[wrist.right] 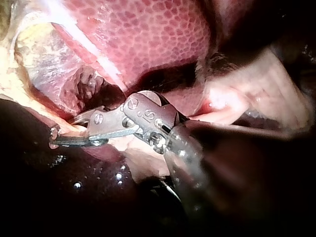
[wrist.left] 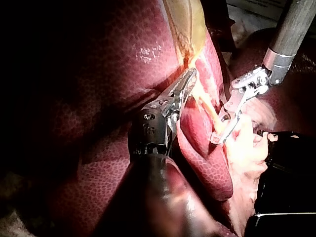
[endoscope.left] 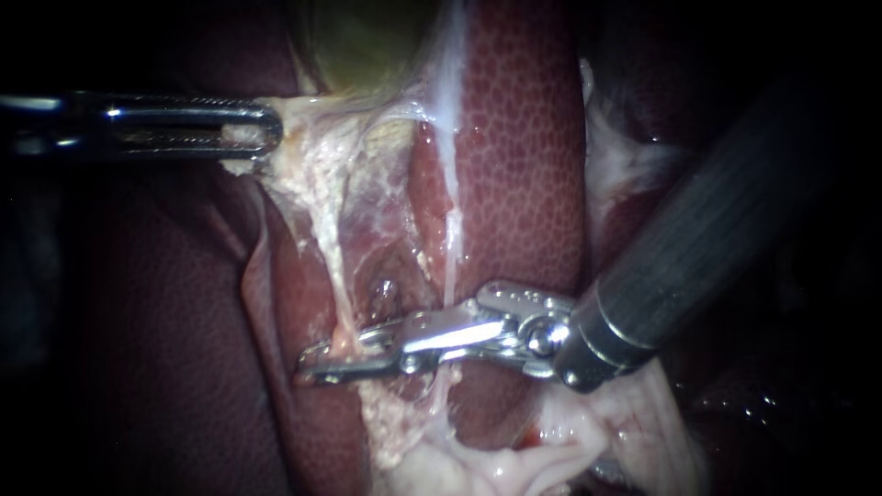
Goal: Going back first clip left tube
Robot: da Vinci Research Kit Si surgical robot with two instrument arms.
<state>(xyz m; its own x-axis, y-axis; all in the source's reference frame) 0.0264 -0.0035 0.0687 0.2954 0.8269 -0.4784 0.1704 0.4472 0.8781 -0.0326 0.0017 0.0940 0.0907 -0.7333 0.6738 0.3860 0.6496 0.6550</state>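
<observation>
The left tube [endoscope.left: 328, 241] is a thin pale strand running down from the stretched pale tissue to my right instrument [endoscope.left: 317, 361]. That instrument's slim jaws lie across the tube's lower end and press on it from both sides with only a narrow slit between them; whether a clip sits there is hidden. The right tube [endoscope.left: 450, 184] runs pale and straight just to the right, above the jaws' hinge. My left instrument [endoscope.left: 262, 133] is shut on pale tissue at the edge of the gallbladder [endoscope.left: 358, 46] and holds it taut to the left. The right wrist view shows the same jaws [wrist.right: 57, 137] on the strand.
Mottled red liver [endoscope.left: 524, 138] lies behind both tubes and dark liver [endoscope.left: 165, 321] fills the left. Loose whitish tissue [endoscope.left: 514, 459] bunches below the right instrument's wrist. A small dark pit [endoscope.left: 384, 292] opens between the tubes.
</observation>
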